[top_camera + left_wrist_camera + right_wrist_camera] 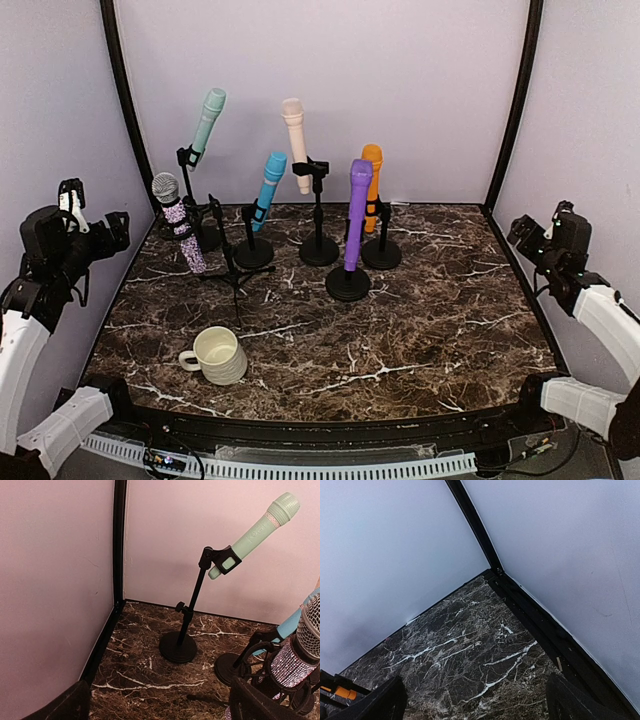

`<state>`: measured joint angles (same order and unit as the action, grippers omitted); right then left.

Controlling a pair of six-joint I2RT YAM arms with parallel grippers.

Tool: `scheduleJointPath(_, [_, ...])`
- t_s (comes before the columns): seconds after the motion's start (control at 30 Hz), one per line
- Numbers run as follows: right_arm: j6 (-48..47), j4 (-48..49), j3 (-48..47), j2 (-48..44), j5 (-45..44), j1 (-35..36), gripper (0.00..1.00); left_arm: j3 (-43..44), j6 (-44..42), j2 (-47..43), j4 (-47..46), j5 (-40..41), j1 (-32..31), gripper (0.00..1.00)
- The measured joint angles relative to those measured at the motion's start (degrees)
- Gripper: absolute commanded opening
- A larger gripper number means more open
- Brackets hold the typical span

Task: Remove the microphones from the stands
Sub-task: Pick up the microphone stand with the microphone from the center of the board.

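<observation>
Several microphones stand in black stands at the back of the marble table. They are mint green [209, 118], glittery pink with a silver head [178, 222], blue [268, 190], cream [296, 143], purple [357, 212] and orange [372, 185]. My left gripper [115, 232] hovers open at the table's left edge, apart from all of them. Its wrist view shows the mint microphone [255, 530] clipped in its stand [178, 647], and the glittery one [295, 655] close at the right. My right gripper [522, 232] hangs open at the right edge, over bare marble [470, 665].
A cream mug [216, 354] sits at the front left of the table. Lilac walls with black corner posts [125, 90] enclose the table on three sides. The stand bases [348, 284] crowd the back middle.
</observation>
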<state>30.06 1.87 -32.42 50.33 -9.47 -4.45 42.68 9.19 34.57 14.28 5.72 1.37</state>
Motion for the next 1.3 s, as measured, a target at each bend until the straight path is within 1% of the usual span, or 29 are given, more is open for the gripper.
scheduleJointPath(0.17, [-2.1, -3.9, -1.4, -0.1, -0.2, 0.0, 0.99, 0.0, 0.0, 0.9, 0.0, 2.1, 0.0, 0.99])
scheduleJointPath(0.27, [-3.9, -5.9, -2.5, -0.7, 1.2, 0.1, 0.99, 0.1, -0.2, 1.7, -0.1, 2.1, 0.0, 0.99])
scheduleJointPath(0.33, [-4.5, -6.1, -2.5, -1.7, 2.6, 0.7, 0.99, 0.1, -0.4, 2.4, -0.3, 1.7, 0.0, 0.99])
scheduleJointPath(0.4, [-4.7, -6.2, -2.5, -2.7, 3.2, 3.1, 0.98, 0.2, -0.6, 3.2, -0.9, 1.2, 0.0, 0.99])
scheduleJointPath(0.5, [-4.9, -7.0, -3.8, -1.8, 2.0, 11.0, 0.99, 0.3, -0.7, 4.5, -1.5, 0.3, 0.0, 0.99])
scheduleJointPath(0.57, [-5.0, -8.2, -6.3, 0.8, -1.0, 17.1, 0.98, 0.3, -1.1, 5.2, -2.3, -0.6, 0.0, 0.99])
scheduleJointPath(0.73, [-4.4, -11.3, -15.3, 10.8, -12.1, 30.6, 0.98, 0.3, -2.0, 5.5, -3.7, -2.1, 0.0, 0.97])
scheduleJointPath(0.9, [-2.4, -12.7, -24.1, 20.8, -21.2, 42.4, 0.98, 0.3, -2.5, 6.0, -4.4, -4.3, 0.0, 0.96])
scheduleJointPath(1.0, [-0.8, -13.2, -29.4, 26.9, -24.3, 47.3, 0.98, 0.3, -2.6, 6.0, -4.4, -5.7, 0.0, 0.96])
scheduleJointPath(1.13, [0.5, -14.3, -35.5, 33.9, -26.8, 51.4, 0.96, 0.3, -3.0, 6.0, -4.4, -6.2, 0.0, 0.97])
scheduleJointPath(1.3, [0.7, -17.3, -45.8, 42.5, -31.3, 56.1, 0.96, 0.3, -3.6, 5.5, -4.3, -6.6, 0.0, 0.97])
